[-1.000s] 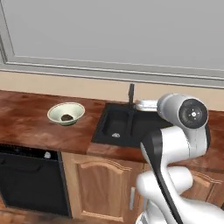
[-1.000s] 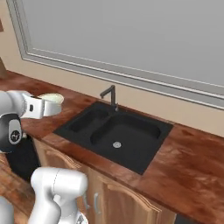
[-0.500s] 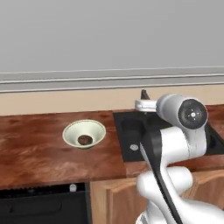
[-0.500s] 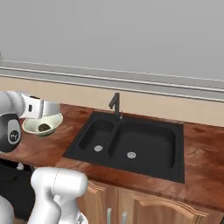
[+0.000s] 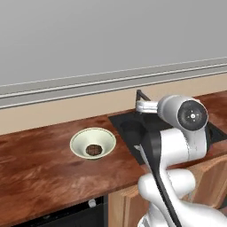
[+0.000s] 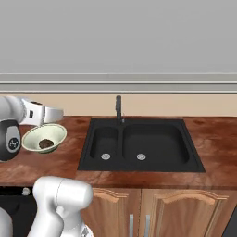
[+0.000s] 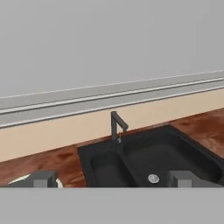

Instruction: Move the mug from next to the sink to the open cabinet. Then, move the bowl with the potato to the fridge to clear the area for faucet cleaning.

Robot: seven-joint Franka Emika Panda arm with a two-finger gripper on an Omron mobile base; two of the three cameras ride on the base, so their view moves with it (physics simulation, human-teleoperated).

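One bowl (image 5: 93,142) holding the potato (image 5: 93,150) sits centre-left on the desk (image 5: 40,164); the pincer (image 7: 111,178) gapes wide, empty.

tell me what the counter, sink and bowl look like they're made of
Counter: looks like polished reddish-brown wood, with grain streaks and a soft sheen.
Sink: matte black, possibly composite or coated metal; its drains look silver and metallic.
Bowl: smooth pale cream inside, likely glazed ceramic, though plastic is possible.

Glossy reddish-brown wood counter (image 6: 60,162) surrounds a matt black sink (image 6: 141,144) with silvery metal drains, a smooth glazed cream bowl (image 5: 93,143), a rough brown potato (image 5: 93,150)
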